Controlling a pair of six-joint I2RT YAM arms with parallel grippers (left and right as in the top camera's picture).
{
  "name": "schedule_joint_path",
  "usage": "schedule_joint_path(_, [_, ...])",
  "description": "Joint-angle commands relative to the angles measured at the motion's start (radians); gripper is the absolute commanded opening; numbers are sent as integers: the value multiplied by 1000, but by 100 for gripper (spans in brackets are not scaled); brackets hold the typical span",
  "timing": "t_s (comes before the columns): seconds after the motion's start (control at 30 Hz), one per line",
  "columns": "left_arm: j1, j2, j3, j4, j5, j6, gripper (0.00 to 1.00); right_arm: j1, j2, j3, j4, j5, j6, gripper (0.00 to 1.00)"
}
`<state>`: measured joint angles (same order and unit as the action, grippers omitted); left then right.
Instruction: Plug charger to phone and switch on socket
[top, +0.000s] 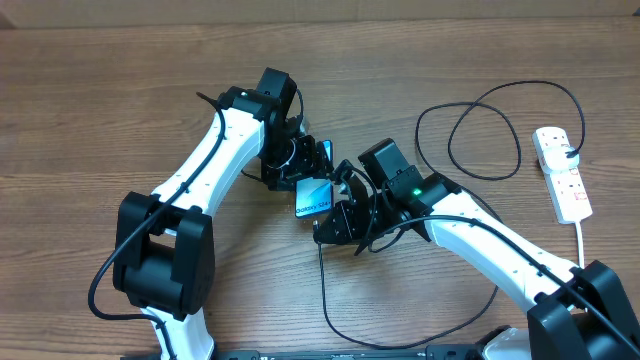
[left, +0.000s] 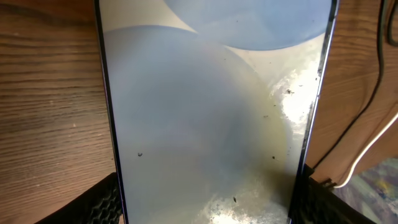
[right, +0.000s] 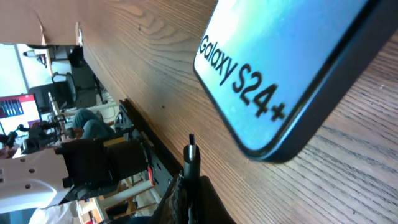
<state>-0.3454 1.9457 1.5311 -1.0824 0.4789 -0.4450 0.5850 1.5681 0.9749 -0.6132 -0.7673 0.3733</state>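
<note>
Left gripper (top: 310, 172) clamps the slim blue-screened phone (top: 313, 198) steady so right gripper (right: 189, 190), at five o'clock, pinching the thin black charger tip (right: 191, 152), can plug in.

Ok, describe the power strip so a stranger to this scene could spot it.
On the table, look past the right arm toward the right edge. Beside the looping black charger lies the socket: the only white oblong block, black plug inserted.

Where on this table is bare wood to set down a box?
Free: wood left of the left arm; the far strip behind both arms. Crowded: centre, where left gripper and right gripper meet the phone; right side, with charger cable loops and power strip.
</note>
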Motion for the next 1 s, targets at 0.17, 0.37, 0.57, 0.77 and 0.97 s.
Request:
schedule_joint_path(0.17, [-5, -29, 2, 10, 51, 18, 4, 3, -6, 14, 8, 58, 63, 4])
schedule_joint_path(0.37, [-5, -29, 2, 12, 55, 18, 4, 3, -6, 14, 24, 68, 73, 4])
schedule_joint_path(0.57, [-12, -29, 2, 19, 62, 19, 4, 3, -6, 14, 35, 79, 93, 4])
schedule_joint_path(0.77, [-15, -29, 2, 31, 65, 19, 4, 3, -6, 12, 33, 94, 100, 4])
schedule_joint_path(0.97, [-16, -29, 2, 37, 65, 19, 4, 3, -6, 12, 35, 94, 114, 4])
